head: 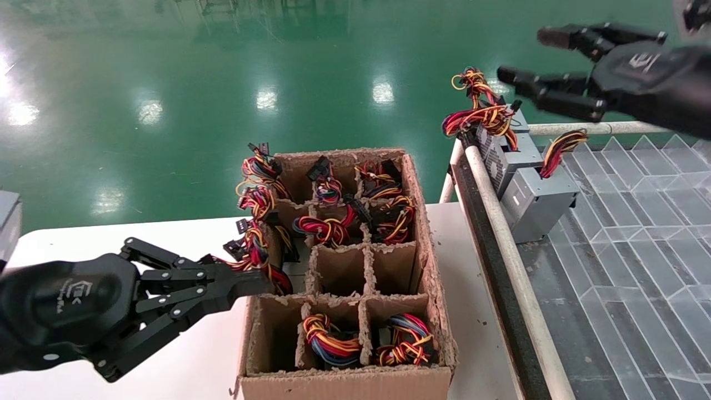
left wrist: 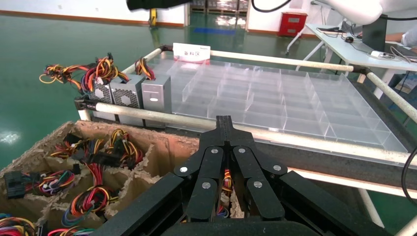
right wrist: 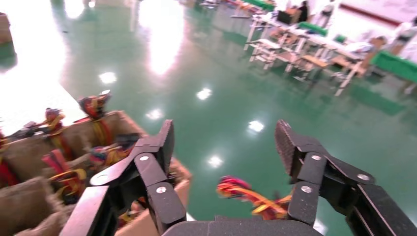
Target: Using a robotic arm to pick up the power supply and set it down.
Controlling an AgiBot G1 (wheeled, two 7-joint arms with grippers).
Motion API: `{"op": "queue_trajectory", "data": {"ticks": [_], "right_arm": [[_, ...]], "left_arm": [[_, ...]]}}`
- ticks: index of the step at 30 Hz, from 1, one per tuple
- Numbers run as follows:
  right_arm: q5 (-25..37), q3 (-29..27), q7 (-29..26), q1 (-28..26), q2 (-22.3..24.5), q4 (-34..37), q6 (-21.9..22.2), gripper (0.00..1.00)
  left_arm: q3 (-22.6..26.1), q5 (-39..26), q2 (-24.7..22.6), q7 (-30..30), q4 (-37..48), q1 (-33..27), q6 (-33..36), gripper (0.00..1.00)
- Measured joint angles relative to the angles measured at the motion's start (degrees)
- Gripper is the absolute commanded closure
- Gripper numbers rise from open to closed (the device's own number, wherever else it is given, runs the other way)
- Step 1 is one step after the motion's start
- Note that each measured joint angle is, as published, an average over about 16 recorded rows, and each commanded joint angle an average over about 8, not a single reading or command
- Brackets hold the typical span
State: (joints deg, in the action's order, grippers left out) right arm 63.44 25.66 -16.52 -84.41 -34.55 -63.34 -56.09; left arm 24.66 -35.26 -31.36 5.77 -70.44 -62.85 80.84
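Observation:
The power supply [head: 541, 201] is a plain grey metal box with a short loop of red, yellow and black wires. It rests at the far left corner of the clear divided tray [head: 639, 222], and in the left wrist view it is the power supply [left wrist: 156, 94] nearest the clear cells. My right gripper [head: 527, 55] hangs open in the air above and behind it, holding nothing. In the right wrist view the right gripper [right wrist: 223, 142] stands wide open over the green floor, with a wire bundle [right wrist: 246, 194] below. My left gripper [head: 266, 283] is shut and empty beside the cardboard box; its closed tip [left wrist: 224, 123] points toward the tray.
A divided cardboard box [head: 433, 261] holding several wire bundles sits on the white table [head: 66, 239]. A vented grey box [head: 500, 154] with a big wire tangle [head: 477, 111] leans beside the power supply. White rails [head: 500, 222] frame the tray.

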Motion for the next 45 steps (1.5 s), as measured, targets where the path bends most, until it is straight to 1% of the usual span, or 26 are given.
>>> {"op": "queue_trajectory", "data": {"ticks": [7,8,45], "right_arm": [[-2.7,-1.2,0.7,3.0,-0.1,-1.2,-3.9,0.0],[-3.1,-1.4,0.8,3.4,-0.1,-1.4,-4.5,0.0],[-18.6,-8.3,5.0,19.7,-0.4,-8.8,-25.6,0.0]], "left_arm": [[0.0,0.0,0.0,0.0,0.0,0.0,0.0,0.08],[0.0,0.0,0.0,0.0,0.0,0.0,0.0,0.0],[0.0,0.0,0.0,0.0,0.0,0.0,0.0,0.0]]}}
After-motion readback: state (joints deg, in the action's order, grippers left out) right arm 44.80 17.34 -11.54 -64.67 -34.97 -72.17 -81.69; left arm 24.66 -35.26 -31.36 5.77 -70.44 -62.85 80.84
